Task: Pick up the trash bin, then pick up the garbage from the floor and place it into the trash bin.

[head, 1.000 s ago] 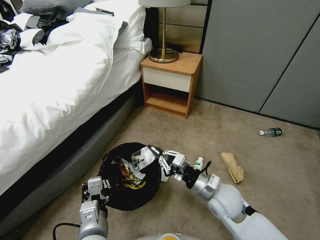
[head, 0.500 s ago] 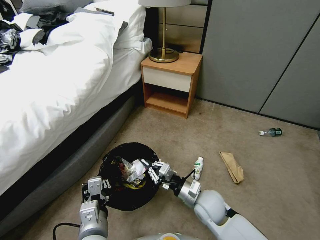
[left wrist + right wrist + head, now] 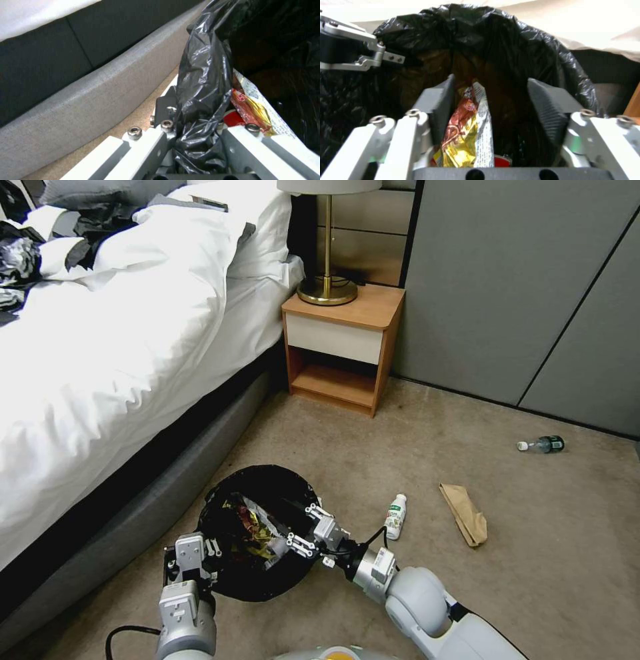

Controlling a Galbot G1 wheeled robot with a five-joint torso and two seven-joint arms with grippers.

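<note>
Holding the trash bin [image 3: 260,533] by its near rim in my clamped left gripper [image 3: 192,561], I hover my empty, spread right gripper [image 3: 298,535] over its mouth, with the small white bottle [image 3: 396,517] upright just right, nearer that arm.

Even, soft room light fills the head view, with the white bedding [image 3: 100,347] near overexposure toward 10 o'clock. Straight wall lines bow slightly at the edges. Both wrist views are dimmer and blurred; glare streaks the crinkled black bag [image 3: 203,75].
</note>
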